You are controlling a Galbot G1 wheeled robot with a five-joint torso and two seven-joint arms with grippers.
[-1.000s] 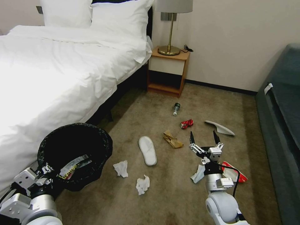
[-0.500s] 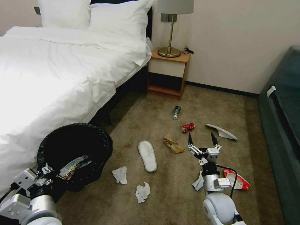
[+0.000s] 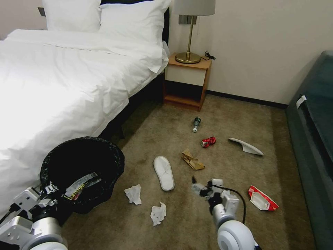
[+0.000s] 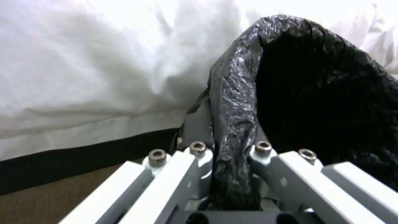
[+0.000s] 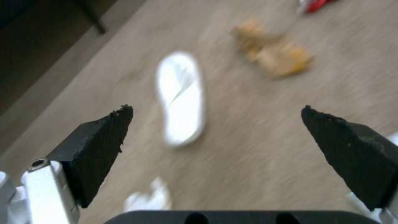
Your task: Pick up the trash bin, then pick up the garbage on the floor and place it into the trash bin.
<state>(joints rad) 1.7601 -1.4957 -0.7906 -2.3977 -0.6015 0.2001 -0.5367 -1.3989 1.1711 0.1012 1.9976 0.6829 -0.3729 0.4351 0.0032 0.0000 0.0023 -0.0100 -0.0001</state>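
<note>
Two claws are at work: the left claw [image 4: 232,174] is clamped on the black-bagged rim of the trash bin [image 3: 83,170] beside the bed [image 3: 69,80], while the right claw [image 5: 215,137] hangs spread wide and empty over bare carpet to the right of a white slipper [image 3: 163,172] on the floor.

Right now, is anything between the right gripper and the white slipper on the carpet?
Nothing visible. The open right gripper hovers over bare carpet, with the white slipper lying unobstructed ahead between its fingers.

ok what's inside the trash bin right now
Inside the trash bin, clamped at the rim by the left hand, lies one snack wrapper against the black liner; anything deeper is lost in shadow.
</note>
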